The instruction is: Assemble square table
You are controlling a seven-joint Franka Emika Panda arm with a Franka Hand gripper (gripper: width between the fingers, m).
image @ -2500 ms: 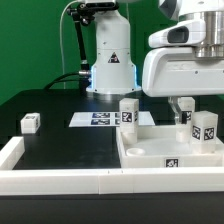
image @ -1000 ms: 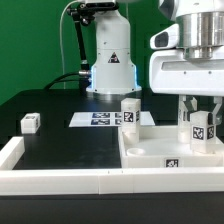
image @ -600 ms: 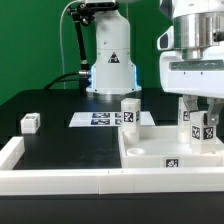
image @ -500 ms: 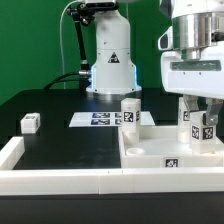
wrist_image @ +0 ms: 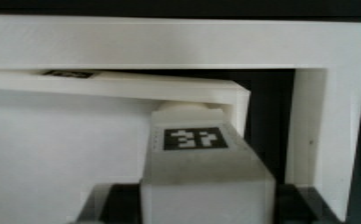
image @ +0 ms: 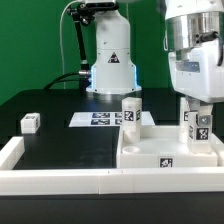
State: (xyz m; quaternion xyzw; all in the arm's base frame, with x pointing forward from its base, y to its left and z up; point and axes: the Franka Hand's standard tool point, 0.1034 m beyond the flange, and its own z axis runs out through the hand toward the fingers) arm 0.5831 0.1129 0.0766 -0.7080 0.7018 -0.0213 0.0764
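Observation:
The square table's white tray-like slab (image: 150, 158) lies at the exterior view's right. One tagged leg post (image: 129, 112) stands upright on its far left corner. A second leg post (image: 200, 128) stands upright at the slab's right side, and my gripper (image: 199, 114) hangs straight over it with a finger on either side. In the wrist view this post (wrist_image: 198, 150) sits between the jaws of my gripper (wrist_image: 203, 205), which have closed on it, so the gripper is gripping it. The slab (wrist_image: 52, 125) lies beneath.
A third small leg post (image: 29, 123) lies on the black table at the exterior view's left. The marker board (image: 100, 119) lies flat in front of the arm's base (image: 110, 65). A long low white wall (image: 60, 180) borders the front and left.
The hand has made about a quarter turn over the right-hand leg post, and its jaws have closed on the post. The post stays standing in place.

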